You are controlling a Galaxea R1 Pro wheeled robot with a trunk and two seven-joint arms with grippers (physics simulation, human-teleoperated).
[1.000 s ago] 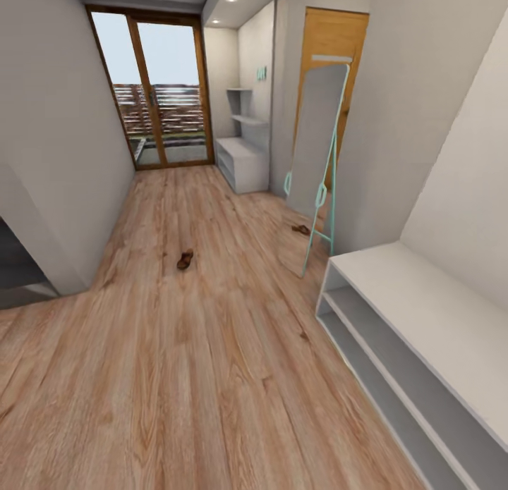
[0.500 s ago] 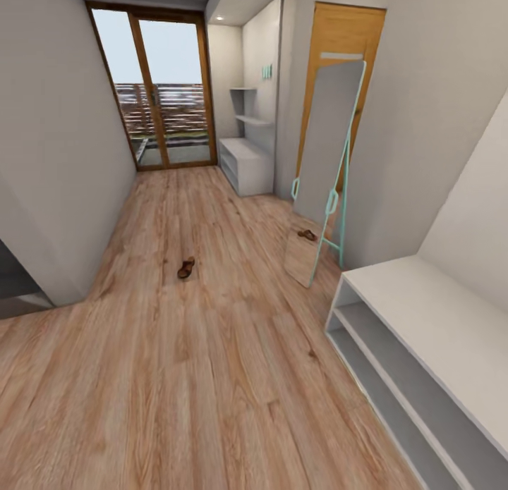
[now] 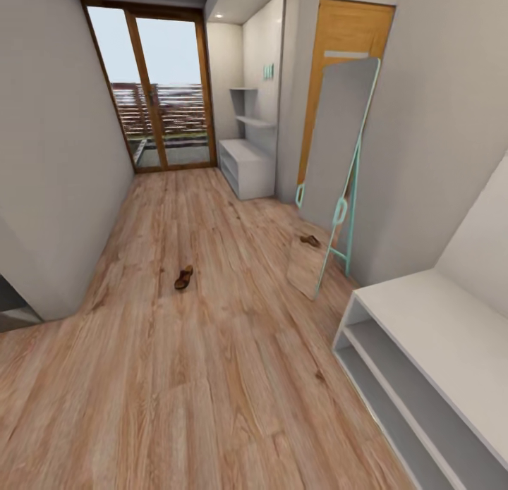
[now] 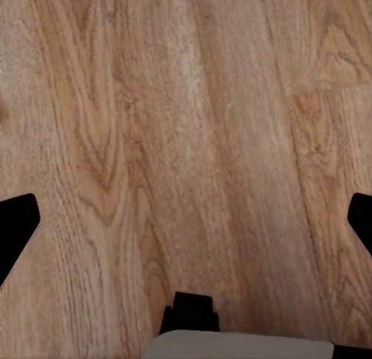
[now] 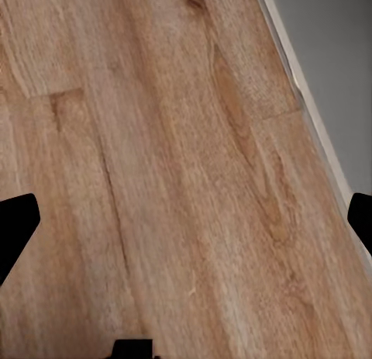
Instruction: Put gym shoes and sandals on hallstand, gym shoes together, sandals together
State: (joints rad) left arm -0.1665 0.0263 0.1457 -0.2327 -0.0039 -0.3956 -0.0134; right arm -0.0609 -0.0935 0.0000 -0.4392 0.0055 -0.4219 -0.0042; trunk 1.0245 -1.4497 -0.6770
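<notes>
One brown sandal point(image 3: 183, 278) lies on the corridor floor point(image 3: 212, 377) in mid-corridor. The other sandal point(image 3: 309, 240) is not in view, only the first one's reflection in a leaning mirror on the right. The hallstand point(image 3: 245, 167), a pale low bench with two staggered wall shelves above it, stands at the far end by the glass door. The gym shoes are out of view. My left gripper point(image 4: 186, 227) hangs open over bare planks, its black fingertips point(image 4: 15, 229) wide apart. My right gripper point(image 5: 186, 227) is open too, over planks beside a grey baseboard, with nothing between its fingers.
A plain low white shelf unit point(image 3: 430, 335) stands close on my right. A teal-framed standing mirror point(image 3: 339, 151) leans on the right wall before a wooden door point(image 3: 339, 32). Grey walls line both sides, and a wall corner point(image 3: 42, 292) juts in at the left.
The whole head view has shifted: the camera has rolled forward and turned a little, so the sandal and mirror look nearer. The sandal itself has not moved.
</notes>
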